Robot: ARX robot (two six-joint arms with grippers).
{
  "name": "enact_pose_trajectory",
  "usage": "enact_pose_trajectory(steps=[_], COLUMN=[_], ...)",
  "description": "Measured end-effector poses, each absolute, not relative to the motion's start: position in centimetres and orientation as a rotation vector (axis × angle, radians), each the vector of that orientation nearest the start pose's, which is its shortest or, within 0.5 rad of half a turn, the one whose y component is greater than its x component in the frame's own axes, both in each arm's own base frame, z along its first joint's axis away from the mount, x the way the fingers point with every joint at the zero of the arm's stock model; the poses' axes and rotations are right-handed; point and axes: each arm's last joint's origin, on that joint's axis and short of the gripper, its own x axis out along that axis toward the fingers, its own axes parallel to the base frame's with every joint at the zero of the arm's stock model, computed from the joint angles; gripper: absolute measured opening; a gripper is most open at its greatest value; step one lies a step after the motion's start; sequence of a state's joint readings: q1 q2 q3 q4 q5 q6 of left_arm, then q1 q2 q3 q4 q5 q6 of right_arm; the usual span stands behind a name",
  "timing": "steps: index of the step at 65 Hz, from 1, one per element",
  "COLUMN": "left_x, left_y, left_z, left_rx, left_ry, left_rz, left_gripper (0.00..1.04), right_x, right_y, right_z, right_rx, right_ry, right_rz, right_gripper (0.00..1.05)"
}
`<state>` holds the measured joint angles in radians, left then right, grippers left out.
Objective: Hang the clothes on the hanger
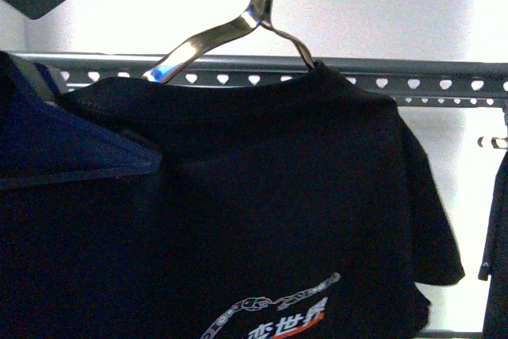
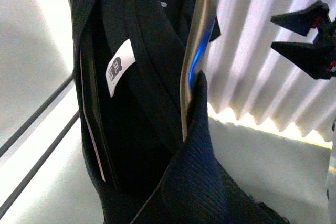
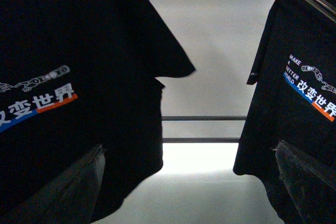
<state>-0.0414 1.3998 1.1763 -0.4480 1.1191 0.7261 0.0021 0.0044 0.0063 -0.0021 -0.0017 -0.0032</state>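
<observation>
Before the grey rail (image 1: 381,69) with its row of heart-shaped holes, the black T-shirt (image 1: 262,180) hung on a shiny coat hanger (image 1: 238,25), whose neck ran up past the rail and out of the front view. Its print showed a jointed robot arm over the white characters 改变世界, underlined in blue and orange. A white neck label (image 2: 119,66) carried dark print too small to read. A second shirt (image 3: 299,103), hanging further right, read "MAKE A BETTER WORLD" beside the same characters. The right tool (image 2: 273,33) stood apart from the T-shirt with its fingers spread, gripping nothing. The left tool (image 1: 119,156) was a dark blue blur against the T-shirt's shoulder – open or closed, I could not tell.
</observation>
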Motion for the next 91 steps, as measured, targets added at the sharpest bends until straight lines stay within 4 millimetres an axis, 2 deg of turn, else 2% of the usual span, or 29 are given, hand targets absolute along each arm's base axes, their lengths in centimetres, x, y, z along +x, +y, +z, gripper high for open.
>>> enact_pose_trajectory(steps=[10, 24, 39, 50, 58, 69, 86, 89, 91], left_x=[31.2, 35.1, 37.7, 39.6, 40.2, 40.9, 40.8, 40.8, 40.9], left_y=[-4.8, -7.7, -9.6, -10.5, -11.4, -13.1, -13.4, -13.3, -13.2], left_z=[32.2, 33.1, 34.1, 34.1, 33.9, 33.8, 33.7, 33.7, 33.7], left_rx=[0.260, 0.310, 0.390, 0.441, 0.457, 0.523, 0.512, 0.512, 0.511], left_ry=[0.210, 0.185, 0.206, 0.198, 0.208, 0.105, 0.102, 0.103, 0.104], left_rz=[-1.367, -1.443, -1.485, -1.477, -1.486, -1.461, -1.473, -1.473, -1.470], left_gripper=[0.04, 0.04, 0.04, 0.04, 0.04, 0.04, 0.04, 0.04, 0.04], right_x=[9.8, 9.8, 9.8, 9.8, 9.8, 9.8, 9.8, 9.8, 10.0], right_y=[0.0, 0.0, 0.0, 0.0, 0.0, 0.0, 0.0, -0.1, -0.3], right_z=[16.5, 16.5, 16.5, 16.5, 16.5, 16.5, 16.5, 16.5, 16.8], right_rx=[-0.003, -0.003, -0.003, -0.003, -0.003, -0.003, -0.003, -0.019, -0.046], right_ry=[0.000, 0.000, 0.000, 0.000, 0.000, 0.000, 0.000, 0.041, 0.110], right_rz=[0.003, 0.003, 0.003, 0.003, 0.004, 0.004, 0.003, 0.049, 0.163], right_gripper=[0.97, 0.97, 0.97, 0.97, 0.97, 0.97, 0.97, 0.97, 0.97])
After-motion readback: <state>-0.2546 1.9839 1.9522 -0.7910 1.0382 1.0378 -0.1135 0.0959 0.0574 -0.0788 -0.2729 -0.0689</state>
